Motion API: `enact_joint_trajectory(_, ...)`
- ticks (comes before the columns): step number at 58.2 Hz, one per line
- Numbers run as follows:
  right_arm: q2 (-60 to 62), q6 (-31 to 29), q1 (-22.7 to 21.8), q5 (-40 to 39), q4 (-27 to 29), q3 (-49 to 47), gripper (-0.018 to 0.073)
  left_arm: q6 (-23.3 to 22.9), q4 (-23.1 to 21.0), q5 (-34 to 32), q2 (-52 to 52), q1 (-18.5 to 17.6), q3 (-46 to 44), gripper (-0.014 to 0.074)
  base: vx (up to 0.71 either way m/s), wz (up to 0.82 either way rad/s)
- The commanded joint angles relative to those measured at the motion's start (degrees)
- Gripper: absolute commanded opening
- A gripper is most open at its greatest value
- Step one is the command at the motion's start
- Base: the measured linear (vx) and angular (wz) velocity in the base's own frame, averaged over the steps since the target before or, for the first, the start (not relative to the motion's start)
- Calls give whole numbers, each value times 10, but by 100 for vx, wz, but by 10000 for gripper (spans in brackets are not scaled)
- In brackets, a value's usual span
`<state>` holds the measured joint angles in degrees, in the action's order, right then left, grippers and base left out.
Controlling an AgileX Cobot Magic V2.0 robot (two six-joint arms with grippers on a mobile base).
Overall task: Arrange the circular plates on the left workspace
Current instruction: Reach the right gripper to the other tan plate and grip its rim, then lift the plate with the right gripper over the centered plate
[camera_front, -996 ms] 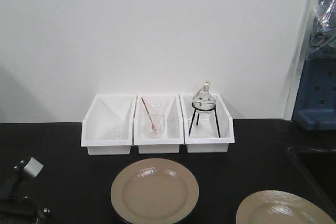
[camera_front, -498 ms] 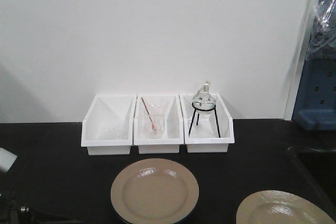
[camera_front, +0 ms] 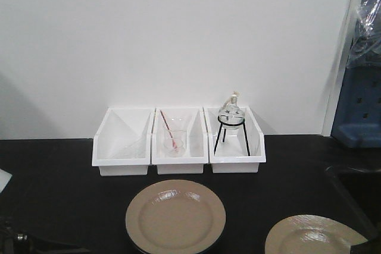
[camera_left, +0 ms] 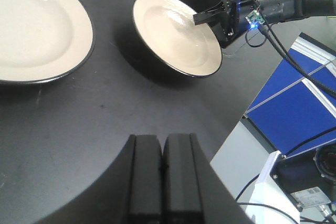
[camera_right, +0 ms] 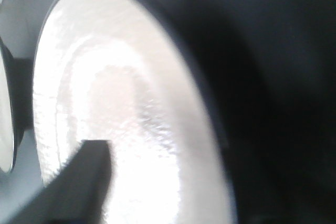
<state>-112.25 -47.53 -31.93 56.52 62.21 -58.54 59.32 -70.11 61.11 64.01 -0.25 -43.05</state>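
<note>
Two circular plates lie on the black benchtop of the left workspace (camera_front: pixel 65 194). One tan plate (camera_front: pixel 175 218) sits flat in front of the middle bin and shows at the left of the left wrist view as the same plate (camera_left: pixel 37 24). The other plate (camera_front: pixel 312 237) (camera_left: pixel 178 32) is at the right, tilted, with a shadow under it. My right gripper (camera_left: pixel 209 17) is half open at its far rim, one finger (camera_right: pixel 86 177) lying on the glossy face. My left gripper (camera_left: pixel 163 140) is shut and holds nothing, hovering over bare benchtop.
Three white bins (camera_front: pixel 178 141) stand along the wall, one holding a beaker with a red rod, one a flask on a black tripod (camera_front: pixel 231 124). A recessed sink (camera_front: pixel 357 191) lies at the right. The bench edge and cables (camera_left: pixel 273 35) are near the right arm.
The left arm has moved almost out of the front view at the lower left. The right plate has shifted slightly left, and a dark gripper tip now shows at its right edge.
</note>
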Motion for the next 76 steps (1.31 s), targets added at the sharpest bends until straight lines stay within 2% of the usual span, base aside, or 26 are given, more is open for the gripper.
enact_joint_trajectory(1,26,-10,3,17,32,-13,263,-7,-43,15,-12,-2,-13,-1,0,0)
enact_joint_trajectory(8,26,-13,3,17,31,-13,-13,-10,-43,18,-12,-2,-13,-1,0,0)
enact_joint_trajectory(15,27,-13,3,21,40,-13,-10,-10,-43,18,-12,-2,-13,-1,0,0)
enact_joint_trajectory(20,29,-13,2,32,76,-13,-8,-10,-43,16,-12,-2,-13,-1,0,0)
enact_joint_trajectory(32,29,-33,11,96,248,-13,-4,-10,-42,8,-12,-2,-13,-1,0,0)
enact_joint_trajectory(38,29,-49,35,124,322,-15,-5,-10,-42,9,-12,-2,-13,-1,0,0)
enact_joint_trajectory(46,29,-53,94,122,404,-15,-5,-10,-42,12,-12,-2,-13,-1,0,0)
enact_joint_trajectory(60,29,-48,242,-5,406,-68,-5,-11,-43,18,-12,-2,-13,-1,0,0)
enact_joint_trajectory(65,29,-39,295,-64,406,-94,-5,-26,-43,19,-12,-2,-13,-1,0,0)
enact_joint_trajectory(71,23,-39,345,-128,405,-127,-5,-28,-43,19,-12,-2,-13,-1,0,0)
enact_joint_trajectory(76,9,-37,377,-149,405,-154,-5,-28,-43,18,-12,-2,-13,-1,0,0)
